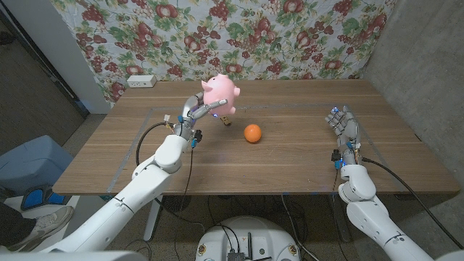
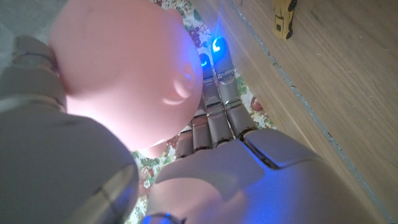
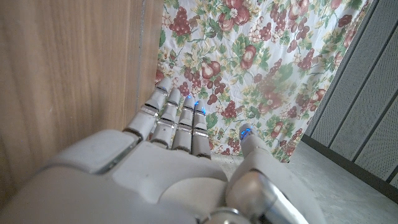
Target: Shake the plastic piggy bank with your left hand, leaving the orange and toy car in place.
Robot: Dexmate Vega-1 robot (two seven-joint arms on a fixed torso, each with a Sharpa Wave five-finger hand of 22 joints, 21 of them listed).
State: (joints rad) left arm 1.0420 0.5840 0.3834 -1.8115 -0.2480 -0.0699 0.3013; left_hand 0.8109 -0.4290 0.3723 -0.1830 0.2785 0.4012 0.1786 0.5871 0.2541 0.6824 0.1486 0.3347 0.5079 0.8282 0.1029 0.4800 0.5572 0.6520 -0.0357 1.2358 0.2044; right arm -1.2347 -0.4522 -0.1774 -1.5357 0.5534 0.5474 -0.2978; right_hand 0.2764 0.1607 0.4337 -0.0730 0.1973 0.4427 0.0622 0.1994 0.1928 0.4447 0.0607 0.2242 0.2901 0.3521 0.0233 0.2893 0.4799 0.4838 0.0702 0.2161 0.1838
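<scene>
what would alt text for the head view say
The robot's left hand holds a pink plastic piggy bank lifted above the wooden table, with a small orange just to its right. The right hand waits open at the table's right side, before a floral fruit-print backdrop.

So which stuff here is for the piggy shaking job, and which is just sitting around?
For the job:
- pink piggy bank, held up off the table by the left hand

Just there:
- orange, stays put
- toy car, stays put
- right hand, empty, at the table's right side
- white power strip at the back
- flowery cloth behind
</scene>
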